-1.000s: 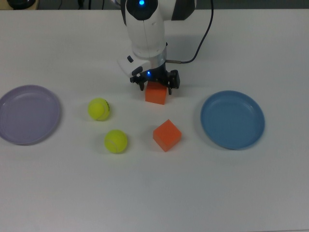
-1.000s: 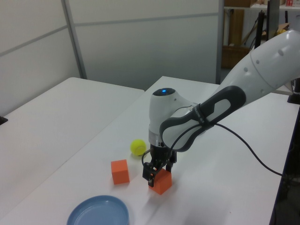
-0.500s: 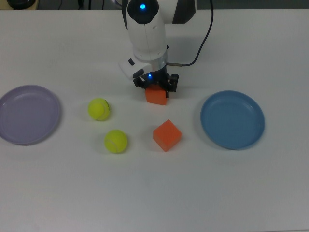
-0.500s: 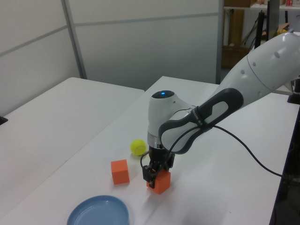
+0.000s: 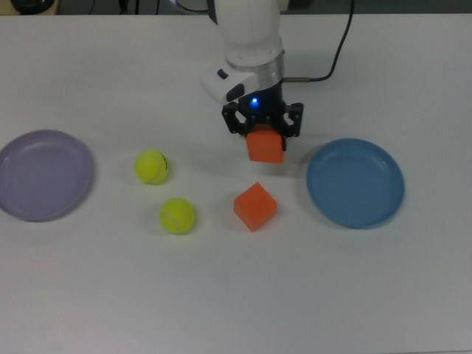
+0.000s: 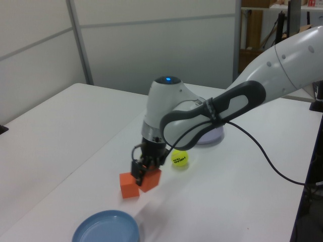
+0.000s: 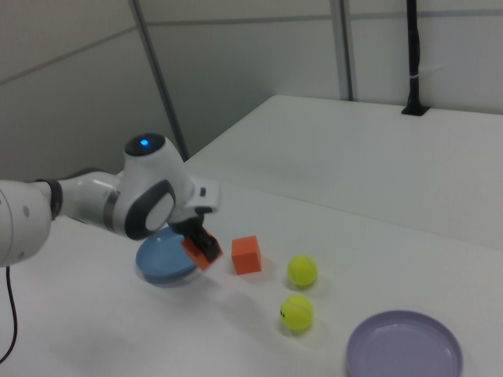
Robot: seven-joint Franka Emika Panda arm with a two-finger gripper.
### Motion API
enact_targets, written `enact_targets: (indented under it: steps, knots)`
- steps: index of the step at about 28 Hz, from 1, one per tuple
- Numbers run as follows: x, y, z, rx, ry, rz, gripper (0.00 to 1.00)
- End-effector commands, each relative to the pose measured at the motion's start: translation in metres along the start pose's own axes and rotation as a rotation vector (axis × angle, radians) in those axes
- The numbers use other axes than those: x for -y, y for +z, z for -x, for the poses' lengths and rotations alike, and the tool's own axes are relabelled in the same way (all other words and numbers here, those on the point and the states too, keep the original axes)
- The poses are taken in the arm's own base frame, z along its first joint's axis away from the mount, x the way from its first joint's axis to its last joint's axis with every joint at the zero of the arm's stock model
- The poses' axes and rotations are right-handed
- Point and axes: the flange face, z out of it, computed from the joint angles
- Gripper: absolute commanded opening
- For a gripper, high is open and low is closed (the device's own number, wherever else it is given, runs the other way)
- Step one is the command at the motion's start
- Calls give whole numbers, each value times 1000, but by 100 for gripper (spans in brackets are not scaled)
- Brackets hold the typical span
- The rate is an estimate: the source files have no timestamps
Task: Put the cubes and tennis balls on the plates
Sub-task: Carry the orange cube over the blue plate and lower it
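My gripper (image 5: 263, 136) is shut on one orange cube (image 5: 265, 150) and holds it just above the table, between the middle and the blue plate (image 5: 355, 182) at the top view's right. The second cube (image 5: 255, 206) rests on the table in front of it. Two tennis balls (image 5: 151, 167) (image 5: 177, 215) lie further to the top view's left, and the lavender plate (image 5: 44, 174) sits at the far left. In the left view the held cube (image 6: 151, 179) hangs beside the resting cube (image 6: 128, 185), with the blue plate (image 6: 106, 229) below. The right view shows the held cube (image 7: 200, 254) over the blue plate's (image 7: 157, 263) near rim.
A black cable (image 5: 333, 60) runs from the arm's wrist toward the top view's upper right. The white table (image 5: 295, 295) carries nothing else. A black pole (image 7: 412, 55) stands at the far table edge in the right view.
The gripper has lifted the orange cube and carried it toward the top view's right, nearer the blue plate. The other cube, the balls and the plates have not moved.
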Motion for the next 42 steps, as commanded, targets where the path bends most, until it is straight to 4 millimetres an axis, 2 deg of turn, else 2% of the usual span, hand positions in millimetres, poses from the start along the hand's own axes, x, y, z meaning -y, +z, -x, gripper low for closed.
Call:
enact_targets:
  steps: [1, 3, 10, 13, 18, 23, 31, 32, 33, 34, 35, 42]
  knots:
    - [52, -7, -1, -32, -23, -37, 0]
    - [73, 0, 1, -43, -44, -21, 0]
    - [119, 29, 2, -78, -53, 30, 0]
    - [133, 44, 8, -71, -63, 33, 0]
    - [153, 58, 23, -58, -83, 34, 0]
    - [161, 71, 33, -45, -98, 45, 0]
    - [161, 92, 40, -36, -89, 74, 0]
    - [160, 93, 39, -38, -86, 78, 3]
    - [160, 93, 39, -40, -88, 78, 11]
    - [161, 94, 41, -37, -87, 78, 79]
    - [159, 98, 41, -33, -88, 82, 100]
    - [159, 97, 41, -32, -77, 78, 100]
